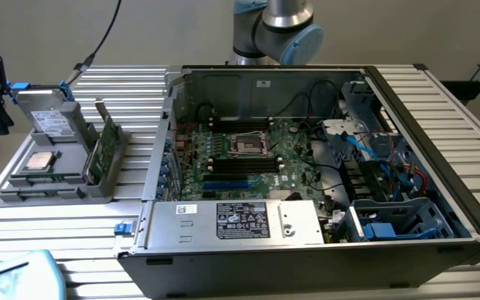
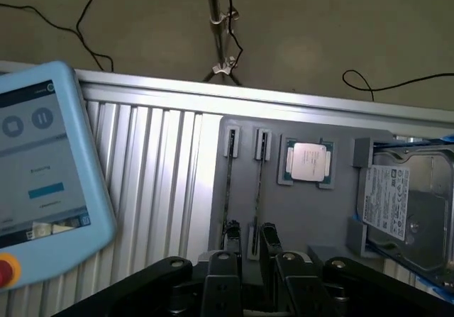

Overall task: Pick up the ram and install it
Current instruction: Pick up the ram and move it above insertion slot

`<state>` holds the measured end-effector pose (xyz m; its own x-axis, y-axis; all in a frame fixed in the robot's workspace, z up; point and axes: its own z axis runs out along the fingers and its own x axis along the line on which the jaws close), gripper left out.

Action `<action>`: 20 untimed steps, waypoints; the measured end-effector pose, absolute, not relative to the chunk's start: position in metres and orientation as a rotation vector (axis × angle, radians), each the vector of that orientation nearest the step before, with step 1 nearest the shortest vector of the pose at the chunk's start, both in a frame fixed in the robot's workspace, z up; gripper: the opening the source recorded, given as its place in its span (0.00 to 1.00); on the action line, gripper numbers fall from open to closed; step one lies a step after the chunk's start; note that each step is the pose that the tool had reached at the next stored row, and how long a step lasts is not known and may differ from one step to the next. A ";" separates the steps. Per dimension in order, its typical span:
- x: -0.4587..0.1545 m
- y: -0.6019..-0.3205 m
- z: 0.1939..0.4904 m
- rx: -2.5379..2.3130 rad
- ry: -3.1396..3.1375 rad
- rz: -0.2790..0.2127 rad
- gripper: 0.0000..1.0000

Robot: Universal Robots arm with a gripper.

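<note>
Our jaws stand narrowly parted and empty, well apart from the ram (image 1: 107,149) on edge in the holder (image 1: 52,194) at the case's (image 1: 307,272) nine o'clock, so a skewed approach could clip its edge.

Ribbed metal desk (image 1: 57,231). Grey tray (image 1: 48,192) sits on it at the exterior view's left. Open PC case (image 1: 307,265) stands just beside the tray, toward that view's right. Blue pendant (image 1: 10,275) lies at a desk corner, apart from the tray.

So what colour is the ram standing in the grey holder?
The ram is green; it shows best in the exterior view.
</note>
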<state>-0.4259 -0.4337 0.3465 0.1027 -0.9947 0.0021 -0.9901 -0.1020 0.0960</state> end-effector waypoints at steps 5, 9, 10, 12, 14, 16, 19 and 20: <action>-0.426 -0.437 0.338 2.279 -2.053 -0.097 0.25; -0.426 -0.443 0.330 2.281 -2.053 -0.098 0.25; -0.426 -0.444 0.328 2.282 -2.052 -0.098 0.25; -0.425 -0.446 0.325 2.282 -2.052 -0.099 0.25; -0.425 -0.448 0.321 2.284 -2.051 -0.100 0.25; -0.424 -0.450 0.317 2.286 -2.050 -0.101 0.25; -0.423 -0.454 0.312 2.288 -2.049 -0.102 0.25; -0.423 -0.455 0.310 2.289 -2.049 -0.103 0.27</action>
<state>-0.4227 -0.4546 0.3101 0.1099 -0.9939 -0.0046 -0.9894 -0.1099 0.0952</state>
